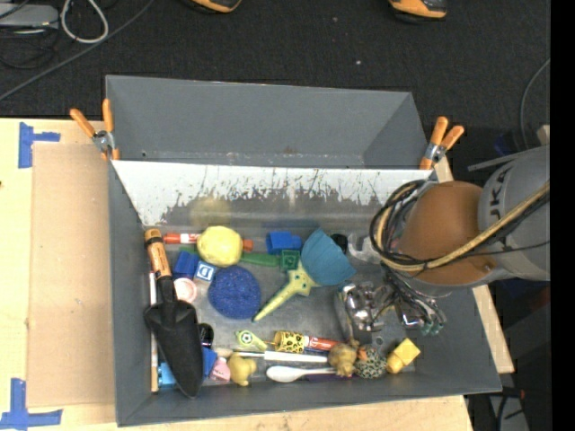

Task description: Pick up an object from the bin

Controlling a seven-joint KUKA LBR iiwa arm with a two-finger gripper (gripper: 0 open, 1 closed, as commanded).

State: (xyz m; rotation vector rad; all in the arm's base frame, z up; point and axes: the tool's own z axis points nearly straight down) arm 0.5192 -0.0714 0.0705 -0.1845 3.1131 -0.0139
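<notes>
Arm is seen entering from the right, over the right rim of the grey bin (269,133). Wrist is wrapped in an orange cover (449,232), with looped dark cables (395,232) draped on its left side. Wrist is angled down and leftward into the bin.

End effector (370,317) is lowered to the right part of the bin floor, over a bare grey patch. Whether it is apart or together cannot be told; nothing is seen clamped in it.

3 things are noted nearest it:
- teal funnel (325,257) on a yellow-green stem, just to its far left
- yellow block (404,353), just near and right of it
- spotted lump (370,364), beside that block on its left side

No single thing is marked out as the pick; these 3 lie closest.

The rest is spread across the left and near parts of the floor: yellow ball (220,245), blue brick (284,241), blue rough ball (235,293), black trowel-shaped piece (180,344), white spoon (292,373), and small mixed items heaped along the near wall.
</notes>
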